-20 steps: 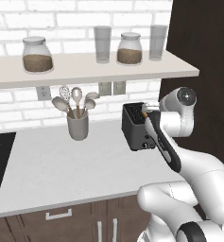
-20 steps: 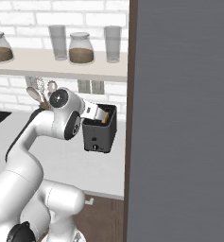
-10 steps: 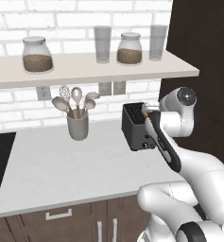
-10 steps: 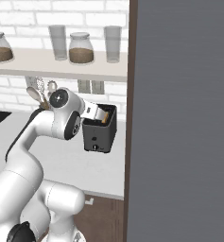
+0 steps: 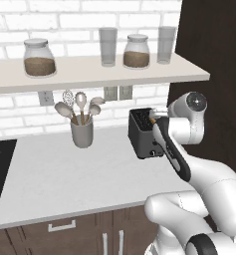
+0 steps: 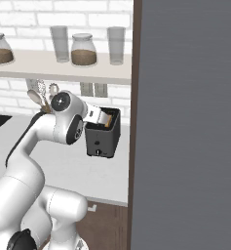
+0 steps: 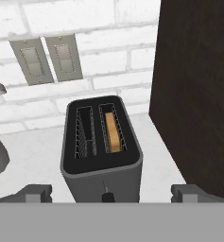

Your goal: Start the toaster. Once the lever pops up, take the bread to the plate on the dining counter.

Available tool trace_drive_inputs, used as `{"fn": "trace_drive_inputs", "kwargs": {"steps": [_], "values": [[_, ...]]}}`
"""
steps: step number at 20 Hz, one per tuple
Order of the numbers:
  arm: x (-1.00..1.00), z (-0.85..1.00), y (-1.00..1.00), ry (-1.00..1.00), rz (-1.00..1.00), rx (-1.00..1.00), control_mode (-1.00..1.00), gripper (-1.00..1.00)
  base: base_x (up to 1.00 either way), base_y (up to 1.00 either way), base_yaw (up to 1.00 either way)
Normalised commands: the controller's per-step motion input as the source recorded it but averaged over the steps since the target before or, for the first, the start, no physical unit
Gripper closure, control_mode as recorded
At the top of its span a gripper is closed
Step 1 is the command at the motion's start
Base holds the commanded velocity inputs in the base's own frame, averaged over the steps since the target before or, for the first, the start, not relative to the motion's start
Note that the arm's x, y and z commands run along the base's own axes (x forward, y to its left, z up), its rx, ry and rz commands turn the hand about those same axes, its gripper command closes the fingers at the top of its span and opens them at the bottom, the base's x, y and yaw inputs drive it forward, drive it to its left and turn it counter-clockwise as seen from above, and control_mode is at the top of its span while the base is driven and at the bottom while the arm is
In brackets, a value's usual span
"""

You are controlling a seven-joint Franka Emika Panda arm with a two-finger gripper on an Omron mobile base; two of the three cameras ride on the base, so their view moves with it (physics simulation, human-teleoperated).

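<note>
Arm bent fwd, gripper (image 7: 108, 193) held level w/ fingertips (image 7: 38, 193) wide apart.

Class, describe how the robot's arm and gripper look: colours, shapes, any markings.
The arm has rounded glossy white shells with dark grey joints, a round dark cap at one joint and a long black strip along one link. The gripper has two small grey blocky fingertips. No cables or markings are visible.

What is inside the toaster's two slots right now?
In the hand view, the toaster has the bread standing on edge in its right slot; just the tan top edge shows, the rest hidden below. The left slot shows wire guides and no bread.
</note>
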Motion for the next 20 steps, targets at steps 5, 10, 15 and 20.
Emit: {"fn": "trace_drive_inputs", "kwargs": {"steps": [5, 10, 15, 20], "values": [[0.0, 0.0, 0.0, 0.0, 0.0, 0.0, -1.0, -1.0, 0.0, 0.0, 0.0], [0.0, 0.0, 0.0, 0.0, 0.0, 0.0, -1.0, -1.0, 0.0, 0.0, 0.0], [0.0, 0.0, 0.0, 0.0, 0.0, 0.0, -1.0, -1.0, 0.0, 0.0, 0.0], [0.0, 0.0, 0.0, 0.0, 0.0, 0.0, -1.0, -1.0, 0.0, 0.0, 0.0]]}}
